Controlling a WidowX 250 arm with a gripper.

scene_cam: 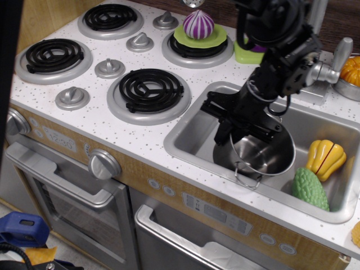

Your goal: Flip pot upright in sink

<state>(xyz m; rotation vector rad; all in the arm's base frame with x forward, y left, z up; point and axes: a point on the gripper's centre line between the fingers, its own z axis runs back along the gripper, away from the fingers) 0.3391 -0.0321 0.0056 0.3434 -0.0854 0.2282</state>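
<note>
Setting: white speckled toy-kitchen tabletop (112, 132) with black coil burners, grey knobs, oven doors below; only one view is supplied.
Sink: grey basin (194, 126) set into the right of the tabletop, raised rim all round.
Pot: shiny steel pot (264, 154) inside the sink, near the front wall, mouth up and tipped slightly toward the viewer; one wire loop handle hangs at the near rim.
End effector: black end effector (239, 121) low over the pot's far-left rim, seemingly clamped on that rim; the contact itself is dark, so the grip is a judgement.
Neighbours: yellow ribbed toy vegetable (326, 157) and green bumpy toy vegetable (309, 188) just beside the pot on its right.
Step in hand: levelling the pot and setting its base flat.
Advice: lower gently until the base sits flat, release only then, lift straight up clear of the rim.
Risk: nudging the vegetables, or the pot rocking over if freed while tilted.
</note>
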